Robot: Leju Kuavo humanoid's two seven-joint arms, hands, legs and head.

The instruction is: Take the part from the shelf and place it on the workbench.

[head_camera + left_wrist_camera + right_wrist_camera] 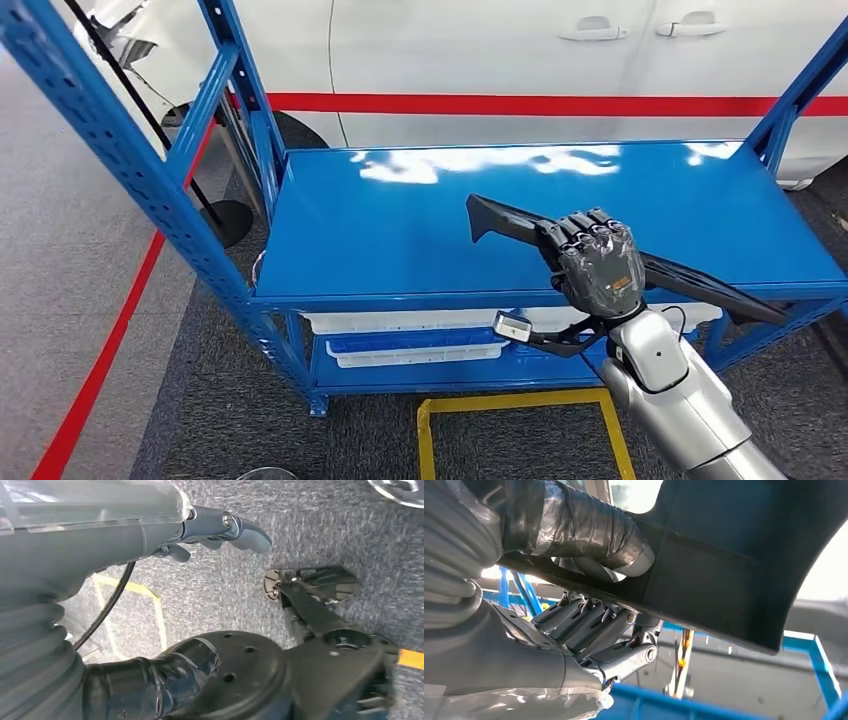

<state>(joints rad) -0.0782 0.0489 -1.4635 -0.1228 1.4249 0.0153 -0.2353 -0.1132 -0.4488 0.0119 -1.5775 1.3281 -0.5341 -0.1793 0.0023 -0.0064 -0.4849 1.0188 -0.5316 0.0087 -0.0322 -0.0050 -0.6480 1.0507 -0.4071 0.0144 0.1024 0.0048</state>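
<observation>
Glossy blue metal shelf (400,250), matt black part (500,215)

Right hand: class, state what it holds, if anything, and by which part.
The right hand grips the long black part around its middle stretch, fingers wrapped over its edge.

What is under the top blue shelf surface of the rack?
Under the top shelf, white trays and a blue tray sit on the lower level. Their contents are hidden by the shelf.

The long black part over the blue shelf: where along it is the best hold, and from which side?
Mid-length, as the right hand grips it now: the black part is a long, thin strip lying nearly level over the blue shelf, so a central hold probably balances both ends. Coming from the near long edge, fingers wrap over its narrow width.
</observation>
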